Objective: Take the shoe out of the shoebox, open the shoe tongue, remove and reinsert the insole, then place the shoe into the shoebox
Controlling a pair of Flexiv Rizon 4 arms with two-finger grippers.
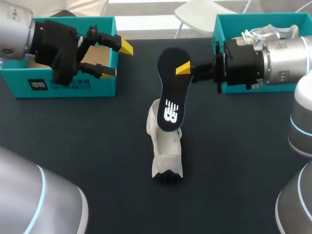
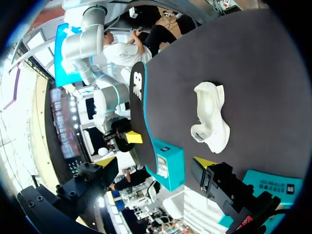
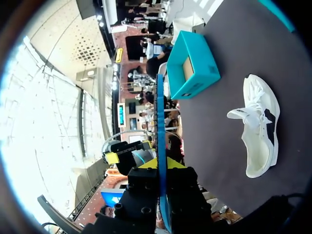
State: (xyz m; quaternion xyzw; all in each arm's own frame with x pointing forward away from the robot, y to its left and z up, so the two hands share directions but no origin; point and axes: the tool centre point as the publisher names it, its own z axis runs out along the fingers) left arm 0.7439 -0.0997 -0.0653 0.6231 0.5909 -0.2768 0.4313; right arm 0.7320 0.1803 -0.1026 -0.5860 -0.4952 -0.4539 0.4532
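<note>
Black with a teal edge and a white logo, the insole [image 1: 170, 87] hangs above the dark table [image 1: 97, 146], pinched at its upper end by the right gripper [image 1: 183, 68]. In the right wrist view it stands edge-on, a thin line clamped between the two yellow tips. The white shoe [image 1: 168, 151] stands upright at mid-table, apart from the insole, showing its pale opening to the right wrist camera. From the head view the insole covers the shoe's far end and hides the right gripper's second finger. The left gripper [image 1: 117, 59] hovers with fingers spread wide and nothing between them, just beside the left teal shoebox [image 1: 73, 83]. The right shoebox [image 1: 253, 17] is partly hidden by the right arm; something white and laced lies inside, too covered to identify.
</note>
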